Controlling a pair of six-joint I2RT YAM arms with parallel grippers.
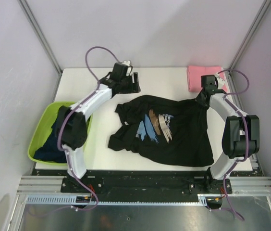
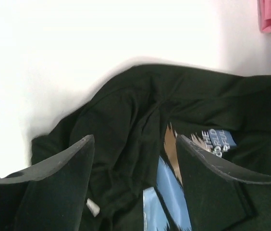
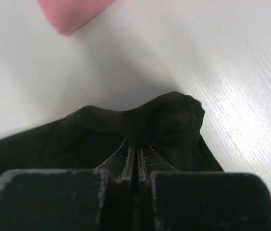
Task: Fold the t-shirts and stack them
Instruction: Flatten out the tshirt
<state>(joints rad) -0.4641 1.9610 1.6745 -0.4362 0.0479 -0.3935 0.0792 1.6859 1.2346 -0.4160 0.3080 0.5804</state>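
Two arms reach over a white table point(image 1: 169, 79), one per side of the work area.

Black shirt point(image 1: 178, 142) lies mid-table, front up. Its print point(image 1: 157, 126), in blue, brown and white strokes, is visible. Left half is bunched and wrinkled, w/ a sleeve folded inward. Near-right part lies flatter. Left wrist cam shows white lettering on a blue patch of the print, too blurred to read fully.

Left fingers point(image 2: 54, 192) are spread wide w/ nothing between them. They're over the far-left part of the black shirt, near its far edge. Tips look clear of the cloth.

Right fingers point(image 3: 124, 161) are pressed together and pinch a fold at the far-right edge of the black shirt. Cloth humps up over the tips, w/ bare table beyond it. Which part of the garment that fold is, can't tell.

Pink shirt point(image 1: 200, 77) sits folded at the far-right corner of the table, apart from the black one. In the top view the right arm's wrist overlaps its near-right side.

Lime-green basin point(image 1: 38, 137) is at the table's left edge, partly hidden by the left arm's elbow. Navy shirts point(image 1: 49, 148) lie heaped inside it. The heap is dark, so no count possible.
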